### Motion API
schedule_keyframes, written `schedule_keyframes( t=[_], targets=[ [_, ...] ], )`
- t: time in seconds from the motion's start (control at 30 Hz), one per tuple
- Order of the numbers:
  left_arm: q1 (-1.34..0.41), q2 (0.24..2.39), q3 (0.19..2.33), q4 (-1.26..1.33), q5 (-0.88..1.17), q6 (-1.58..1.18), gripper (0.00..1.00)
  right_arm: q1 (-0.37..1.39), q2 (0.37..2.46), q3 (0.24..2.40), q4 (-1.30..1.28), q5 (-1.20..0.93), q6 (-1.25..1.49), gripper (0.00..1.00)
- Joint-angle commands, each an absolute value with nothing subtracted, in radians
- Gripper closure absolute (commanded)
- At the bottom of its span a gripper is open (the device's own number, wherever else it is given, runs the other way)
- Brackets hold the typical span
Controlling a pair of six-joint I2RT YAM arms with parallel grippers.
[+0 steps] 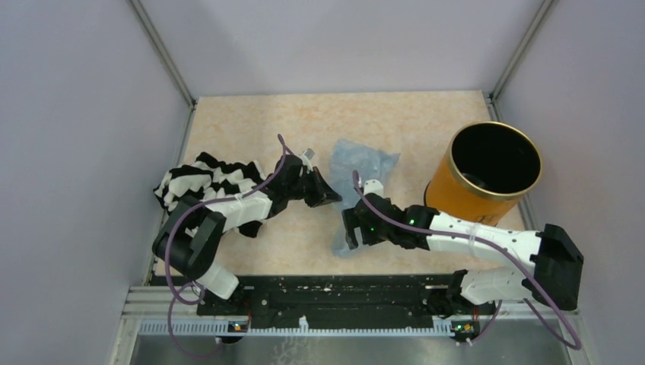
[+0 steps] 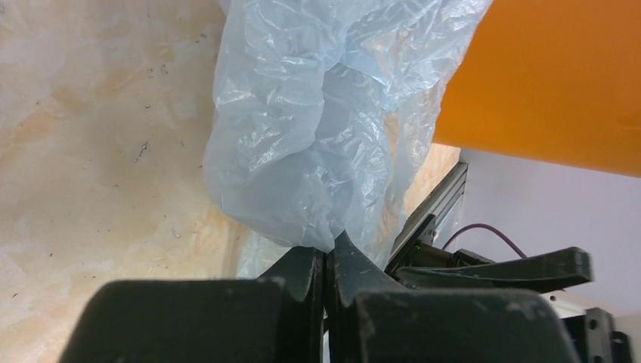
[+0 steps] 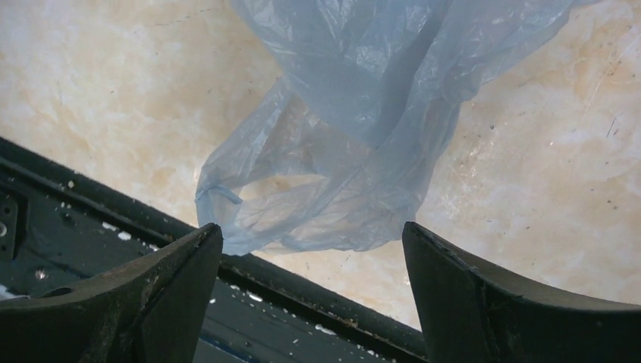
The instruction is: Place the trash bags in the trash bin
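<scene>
The pale-blue translucent trash bag [image 1: 363, 162] lies crumpled in the middle of the table, left of the orange trash bin [image 1: 487, 176], which stands upright with its black inside showing. My left gripper [image 1: 328, 195] is shut on the bag's left edge; in the left wrist view the closed jaws [image 2: 329, 253] pinch a fold of the bag [image 2: 317, 113], with the bin's orange side [image 2: 552, 76] behind. My right gripper [image 1: 351, 228] is open at the bag's near end. In the right wrist view the bag [image 3: 363, 113] is just beyond the spread fingertips [image 3: 193, 249], between them but not gripped.
A black-and-white striped cloth heap [image 1: 201, 182] lies at the left under the left arm. A black rail [image 1: 335, 293] runs along the near table edge and also shows in the right wrist view [image 3: 91, 227]. Grey walls enclose the table on three sides.
</scene>
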State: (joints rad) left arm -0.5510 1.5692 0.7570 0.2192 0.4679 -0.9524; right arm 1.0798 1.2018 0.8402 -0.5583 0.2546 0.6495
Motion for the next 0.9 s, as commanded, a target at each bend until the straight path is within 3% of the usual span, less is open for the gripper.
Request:
schedule_keyframes(
  t=[0.0, 0.17, 0.27, 0.5, 0.87],
  targets=[
    [-0.557, 1.519, 0.742, 0.283, 0.450, -0.976, 1.00, 1.108, 1.279, 0.887, -0.550, 0.349, 0.753, 0.11],
    [-0.553, 1.509, 0.747, 0.273, 0.461, -0.968, 1.00, 1.112, 1.366, 0.885, -0.537, 0.360, 0.756, 0.12],
    [-0.540, 1.492, 0.745, 0.256, 0.457, -0.951, 1.00, 1.113, 1.373, 0.851, -0.534, 0.364, 0.766, 0.20],
    [-0.423, 1.478, 0.824, 0.112, 0.516, -0.824, 1.00, 1.111, 1.271, 0.741, -0.559, 0.405, 0.781, 1.00],
    [-0.219, 1.485, 0.910, -0.031, 0.645, -0.723, 1.00, 1.111, 1.163, 0.700, -0.666, 0.538, 0.828, 1.00]
  ],
)
